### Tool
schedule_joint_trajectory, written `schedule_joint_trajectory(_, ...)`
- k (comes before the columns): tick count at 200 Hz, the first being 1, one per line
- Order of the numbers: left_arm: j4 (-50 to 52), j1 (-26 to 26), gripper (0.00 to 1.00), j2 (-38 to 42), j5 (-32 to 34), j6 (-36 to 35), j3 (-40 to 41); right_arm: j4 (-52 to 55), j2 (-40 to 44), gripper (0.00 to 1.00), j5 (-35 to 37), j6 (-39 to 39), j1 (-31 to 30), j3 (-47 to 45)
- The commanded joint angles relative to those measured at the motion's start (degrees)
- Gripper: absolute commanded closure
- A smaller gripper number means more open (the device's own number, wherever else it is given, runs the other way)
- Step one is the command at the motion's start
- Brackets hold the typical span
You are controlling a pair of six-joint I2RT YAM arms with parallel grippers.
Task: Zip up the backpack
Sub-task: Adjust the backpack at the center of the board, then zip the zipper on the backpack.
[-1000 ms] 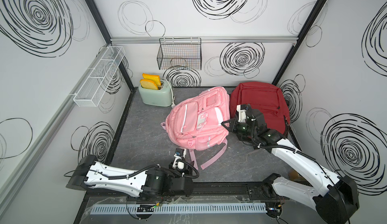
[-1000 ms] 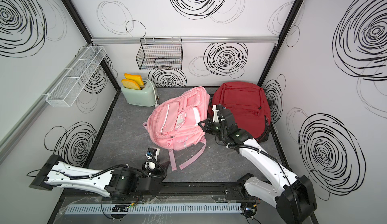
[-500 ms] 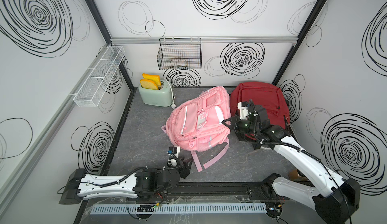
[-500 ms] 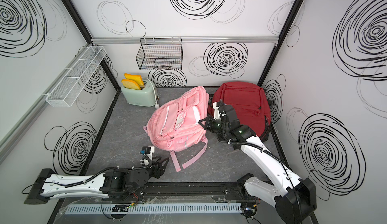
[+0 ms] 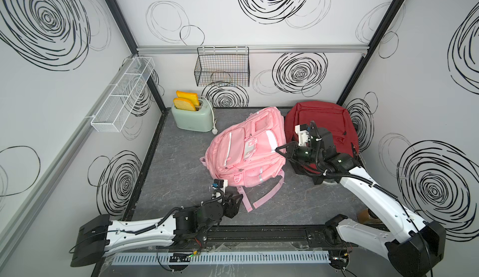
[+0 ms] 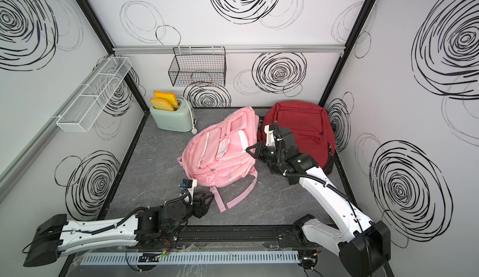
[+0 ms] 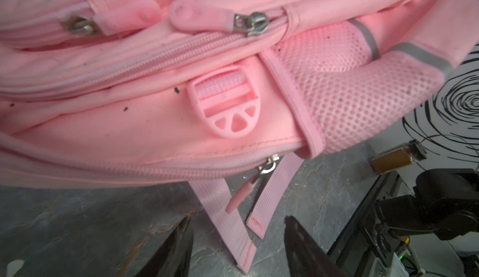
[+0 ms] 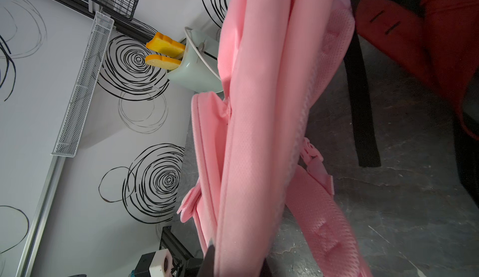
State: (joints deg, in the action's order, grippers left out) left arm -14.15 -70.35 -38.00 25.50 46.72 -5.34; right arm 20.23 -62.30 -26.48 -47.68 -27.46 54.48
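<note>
Left wrist view: left jaws apart, just short of the zipper pull point(image 7: 239, 198) dangling off the pink backpack point(image 7: 155, 122), which lies mid-scene on the desk point(image 5: 181, 164). Right jaws are clamped on its right edge. Looks like the approach step; next it needs to creep in and pinch that pull.

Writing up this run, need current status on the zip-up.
Right gripper shut on pink backpack edge. Left gripper open, short of the dangling zipper pull. Loose strap ends flank the pull.
</note>
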Motion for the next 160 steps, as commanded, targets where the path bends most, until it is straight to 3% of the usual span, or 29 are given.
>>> schedule_joint_trajectory(1, -8.0, 2.5, 0.39, -0.4, -4.2, -3.3, 1.4, -10.6, 1.1, 1.00, -5.0, -0.9, 0.4, 3.8)
schedule_joint_trajectory(85, -15.2, 7.9, 0.39, -6.9, -10.3, -5.4, 1.3, -12.5, 1.0, 1.00, -7.9, -1.2, 1.0, 3.9)
schedule_joint_trajectory(123, -18.8, 8.5, 0.59, -10.5, -11.3, -5.8, 1.2, -13.3, 0.8, 1.00, -9.0, -1.5, 1.7, 3.6)
schedule_joint_trajectory(160, -19.2, 8.5, 0.67, -10.7, -10.6, -5.9, 1.7, -13.9, 1.1, 1.00, -10.2, -1.2, 2.6, 2.8)
